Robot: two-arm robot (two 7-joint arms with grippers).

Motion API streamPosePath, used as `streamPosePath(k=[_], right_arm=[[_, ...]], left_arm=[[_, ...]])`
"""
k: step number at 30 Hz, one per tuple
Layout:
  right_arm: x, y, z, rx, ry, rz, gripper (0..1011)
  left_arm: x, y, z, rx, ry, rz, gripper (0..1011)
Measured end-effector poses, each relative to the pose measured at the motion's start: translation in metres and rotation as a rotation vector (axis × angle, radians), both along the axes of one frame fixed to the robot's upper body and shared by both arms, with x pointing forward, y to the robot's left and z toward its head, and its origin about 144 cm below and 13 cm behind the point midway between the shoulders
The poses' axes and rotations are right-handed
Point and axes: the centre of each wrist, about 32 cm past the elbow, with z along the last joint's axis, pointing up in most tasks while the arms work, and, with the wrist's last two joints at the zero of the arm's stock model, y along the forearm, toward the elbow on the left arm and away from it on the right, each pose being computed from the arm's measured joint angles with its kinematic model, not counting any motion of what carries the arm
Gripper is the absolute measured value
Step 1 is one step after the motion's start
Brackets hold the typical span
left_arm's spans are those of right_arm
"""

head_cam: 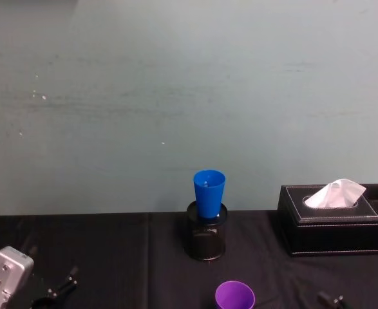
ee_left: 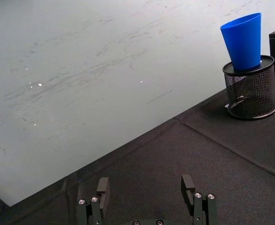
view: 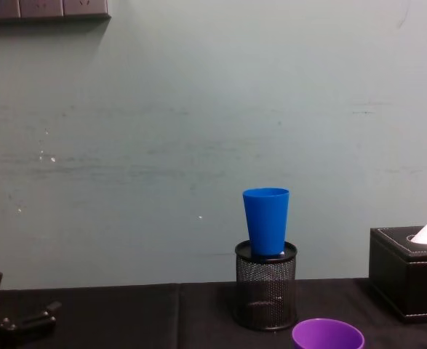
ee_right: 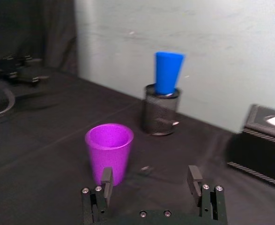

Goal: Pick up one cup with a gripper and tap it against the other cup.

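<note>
Black wire-mesh pen holder, upside down, mid-desk toward the far edge. To its right, well apart, a black leather-look tissue box with white stitching, a white tissue poking up from the slot. Under both, the desk in black cloth, one seam running near to far just left of the holder. Behind, a pale green scuffed wall; grey socket plates high on the left.

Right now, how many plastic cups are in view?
2. The blue cup stands on the upturned mesh pen holder; the purple cup stands upright in front of it, nearer the robot.
</note>
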Motion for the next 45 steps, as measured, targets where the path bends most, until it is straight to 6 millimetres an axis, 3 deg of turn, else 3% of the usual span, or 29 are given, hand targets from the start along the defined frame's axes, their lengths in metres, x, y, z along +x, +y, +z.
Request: streamPosePath(k=[8,16,29,45], right_arm=[[0.006,0.009,-0.012,0.009,0.053,0.100,1003],[0.025,0.026,-0.015,-0.018,0.077,0.154,1003],[0.056,0.042,-0.022,0.019,0.093,0.124,1003],[0.071,0.055,-0.023,0.059,0.115,0.145,1003]], left_arm=[[0.000,0.000,0.000,0.000,0.000,0.000,1000],[0.000,0.000,0.000,0.000,0.000,0.000,1000],[0.000,0.000,0.000,0.000,0.000,0.000,1000],[0.000,0.000,0.000,0.000,0.000,0.000,1000]])
